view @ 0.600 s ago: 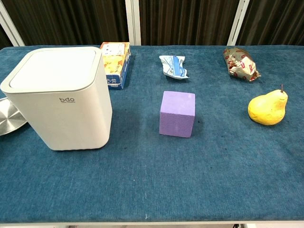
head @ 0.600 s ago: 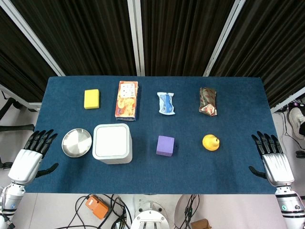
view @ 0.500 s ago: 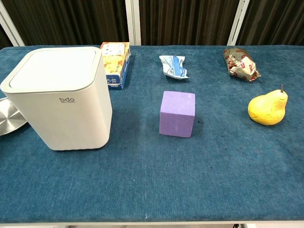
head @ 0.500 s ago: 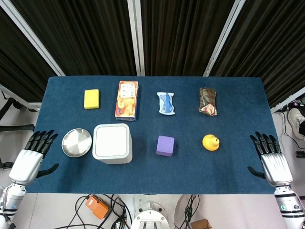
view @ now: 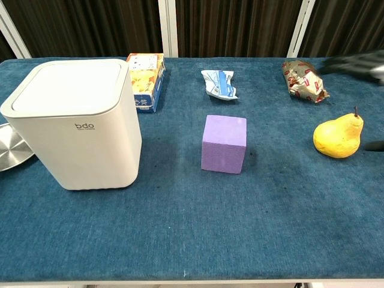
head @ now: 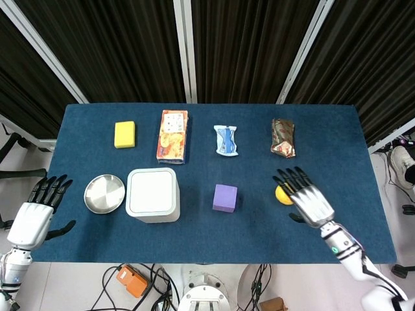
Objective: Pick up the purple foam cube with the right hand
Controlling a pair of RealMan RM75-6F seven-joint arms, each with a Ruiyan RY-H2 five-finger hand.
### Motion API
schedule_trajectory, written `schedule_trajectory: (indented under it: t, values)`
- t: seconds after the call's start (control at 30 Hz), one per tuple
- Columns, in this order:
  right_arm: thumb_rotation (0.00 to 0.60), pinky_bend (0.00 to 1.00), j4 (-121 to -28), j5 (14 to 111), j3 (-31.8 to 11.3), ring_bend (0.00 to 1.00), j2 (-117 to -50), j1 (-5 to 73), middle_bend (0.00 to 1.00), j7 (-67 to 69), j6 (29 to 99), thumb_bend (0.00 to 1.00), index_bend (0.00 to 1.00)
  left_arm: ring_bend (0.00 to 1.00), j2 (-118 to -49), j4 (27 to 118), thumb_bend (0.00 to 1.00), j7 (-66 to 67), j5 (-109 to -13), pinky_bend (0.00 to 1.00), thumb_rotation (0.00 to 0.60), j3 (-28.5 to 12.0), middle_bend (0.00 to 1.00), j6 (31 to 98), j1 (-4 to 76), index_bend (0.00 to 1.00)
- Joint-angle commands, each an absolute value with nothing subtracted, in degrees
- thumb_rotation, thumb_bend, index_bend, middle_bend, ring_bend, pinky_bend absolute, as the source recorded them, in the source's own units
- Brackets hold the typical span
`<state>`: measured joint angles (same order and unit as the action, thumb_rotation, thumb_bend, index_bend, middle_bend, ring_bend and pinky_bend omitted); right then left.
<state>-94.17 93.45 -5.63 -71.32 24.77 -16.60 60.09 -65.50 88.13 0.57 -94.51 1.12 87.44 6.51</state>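
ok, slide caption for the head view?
Open right robot hand over yellow pear, short of the purple foam cube.

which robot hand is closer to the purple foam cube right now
The right robot hand. It hangs open above the table just right of the purple foam cube, partly covering the pear. The left robot hand is off the table's left edge, beyond the bin and plate.

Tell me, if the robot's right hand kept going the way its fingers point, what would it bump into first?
Probably the yellow pear: the open right hand hovers over it, fingers pointing up-left. It may be high enough to pass above; depth is unclear.
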Motion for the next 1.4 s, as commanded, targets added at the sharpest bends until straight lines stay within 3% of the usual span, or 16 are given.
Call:
schedule_trajectory:
  t: [0.03, 0.3, 0.57, 0.63, 0.77, 0.9, 1.03, 1.2, 1.4]
  values:
    - [0.600, 0.00, -94.1, 89.0, -9.7, 0.00, -79.0, 35.3, 0.00, -20.6, 48.0, 0.28, 0.00, 0.00, -65.2, 88.3, 0.13, 0.4, -94.2, 0.03, 0.600, 1.1, 0.01, 87.3, 6.4, 0.00]
    - [0.600, 0.00, -88.3, 83.8, -10.5, 0.00, -87.9, 42.5, 0.00, -24.8, 41.7, 0.28, 0.00, 0.00, -64.2, 88.8, 0.13, -0.9, -94.3, 0.03, 0.600, 1.6, 0.01, 86.5, 6.5, 0.00]
    - [0.600, 0.00, -86.3, 78.1, -10.2, 0.00, -90.8, 44.5, 0.00, -30.2, 41.5, 0.28, 0.00, 0.00, -63.6, 88.8, 0.13, -1.8, -95.2, 0.03, 0.600, 2.1, 0.01, 86.5, 6.6, 0.00]
    - [0.600, 0.08, -86.5, 77.8, -9.8, 0.04, -90.6, 44.6, 0.05, -31.0, 42.3, 0.28, 0.05, 0.00, -63.5, 88.8, 0.13, -1.9, -95.1, 0.03, 0.600, 2.1, 0.01, 86.6, 6.6, 0.00]
    - [0.600, 0.55, -86.9, 77.6, -9.1, 0.42, -90.2, 44.2, 0.39, -31.2, 44.6, 0.28, 0.45, 0.00, -63.5, 88.8, 0.13, -2.0, -95.1, 0.03, 0.600, 2.1, 0.01, 86.8, 6.5, 0.00]
    - [0.600, 0.79, -86.3, 77.7, -8.5, 0.64, -90.3, 43.7, 0.57, -31.1, 47.1, 0.29, 0.68, 0.00, -63.5, 88.9, 0.13, -1.7, -95.1, 0.03, 0.600, 2.2, 0.01, 86.4, 6.6, 0.00]
    - [0.600, 0.82, -86.2, 78.4, -8.6, 0.67, -89.8, 43.3, 0.60, -29.4, 49.5, 0.29, 0.71, 0.00, -63.5, 89.2, 0.13, -1.3, -94.8, 0.03, 0.600, 2.2, 0.01, 86.1, 6.6, 0.00]
    - [0.600, 0.82, -85.2, 81.1, -10.9, 0.67, -88.7, 41.7, 0.60, -25.9, 57.4, 0.29, 0.71, 0.00, -63.5, 89.3, 0.13, -1.1, -94.5, 0.03, 0.600, 2.1, 0.01, 85.9, 6.6, 0.00]
    - [0.600, 0.82, -82.5, 76.7, -14.3, 0.67, -85.2, 40.0, 0.60, -24.3, 60.6, 0.29, 0.71, 0.00, -63.4, 89.5, 0.13, -0.9, -94.1, 0.03, 0.600, 2.0, 0.01, 84.9, 7.0, 0.00]
